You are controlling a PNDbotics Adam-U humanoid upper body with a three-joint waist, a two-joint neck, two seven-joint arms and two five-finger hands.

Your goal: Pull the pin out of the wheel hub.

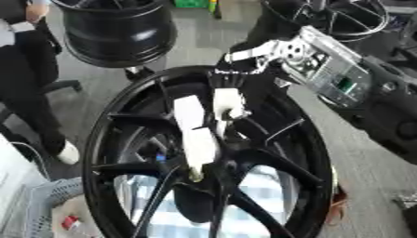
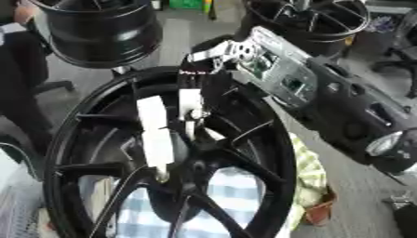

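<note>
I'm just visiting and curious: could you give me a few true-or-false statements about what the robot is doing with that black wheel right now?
1. The black wheel has spokes. True.
2. The right robot hand comes in from the upper right, its dark fingers reaching towards the wheel's centre. True.
3. The wheel is bright red. False: it is black.
4. A small brass-coloured pin shows just below the white blocks at the hub. True.
5. Both robot hands are on the wheel. False: only the right one shows; the left is out of view.
6. A checked cloth shows through the spokes. True.
</note>
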